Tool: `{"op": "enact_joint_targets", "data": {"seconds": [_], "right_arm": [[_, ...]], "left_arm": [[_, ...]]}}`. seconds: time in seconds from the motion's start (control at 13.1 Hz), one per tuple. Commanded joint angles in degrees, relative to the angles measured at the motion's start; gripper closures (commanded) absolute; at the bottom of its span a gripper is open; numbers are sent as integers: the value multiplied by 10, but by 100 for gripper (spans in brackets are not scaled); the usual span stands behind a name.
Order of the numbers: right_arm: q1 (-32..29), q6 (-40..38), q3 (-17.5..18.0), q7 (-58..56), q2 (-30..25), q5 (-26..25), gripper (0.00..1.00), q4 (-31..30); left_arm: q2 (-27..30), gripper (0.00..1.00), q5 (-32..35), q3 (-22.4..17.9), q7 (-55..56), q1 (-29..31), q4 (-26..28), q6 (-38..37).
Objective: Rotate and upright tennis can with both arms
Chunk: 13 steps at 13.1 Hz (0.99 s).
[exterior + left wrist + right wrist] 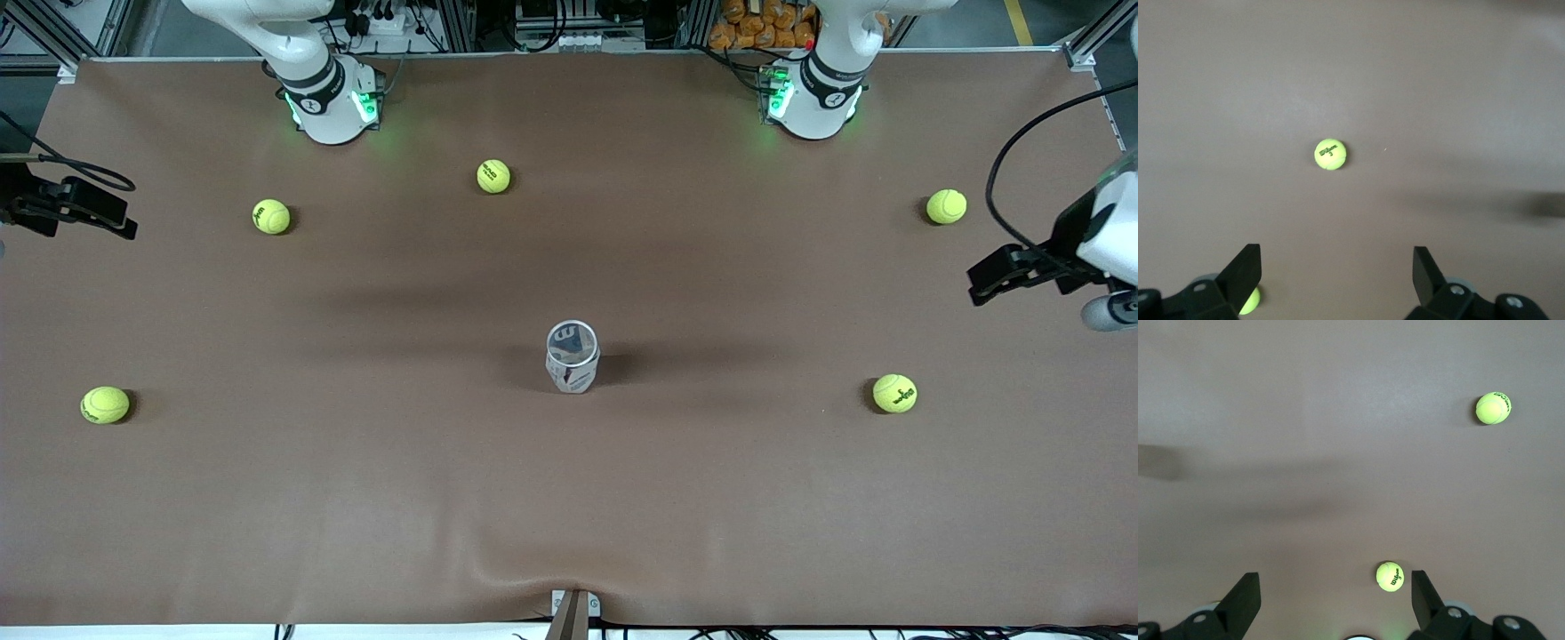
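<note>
**Tennis can upright at mid-table, both grippers empty**

The tennis can (pixel 572 357) stands upright near the middle of the brown table (pixel 569 498), its silvery rim facing up, touched by nothing. Five tennis balls lie scattered well apart from it: one (pixel 493 176) between the two bases, one (pixel 271 216) and one (pixel 105 404) toward the right arm's end, one (pixel 946 206) and one (pixel 894 393) toward the left arm's end. The left gripper (pixel 1338 270) hangs over the left arm's end of the table, fingers spread wide and holding nothing. The right gripper (pixel 1336 595) hangs over the right arm's end, likewise spread and empty.
</note>
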State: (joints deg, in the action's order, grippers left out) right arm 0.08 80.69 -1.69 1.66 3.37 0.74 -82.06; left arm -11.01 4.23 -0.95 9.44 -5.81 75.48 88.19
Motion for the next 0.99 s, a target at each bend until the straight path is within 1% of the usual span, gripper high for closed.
{"op": "enact_joint_targets", "data": {"seconds": [0.0,0.08,0.15,0.38,0.61,0.91], "right_arm": [[2,-2,1,6,-4,-1,0,2],[2,-2,1,7,-4,-1,0,1],[2,-2,1,7,-4,-1,0,2],[2,-3,1,6,-4,-1,0,1],[2,-3,1,7,-4,-1,0,2],[4,-2,1,7,-4,-1,0,1]], "left_arm": [[19,0,-12,7,-50,27,17,-13],[22,0,-13,7,-53,28,22,-16],[34,0,-14,6,-54,26,39,-14],[91,0,-37,9,-56,40,113,7],[142,0,-38,8,-55,37,169,7],[171,0,-39,16,-48,33,201,1]]}}
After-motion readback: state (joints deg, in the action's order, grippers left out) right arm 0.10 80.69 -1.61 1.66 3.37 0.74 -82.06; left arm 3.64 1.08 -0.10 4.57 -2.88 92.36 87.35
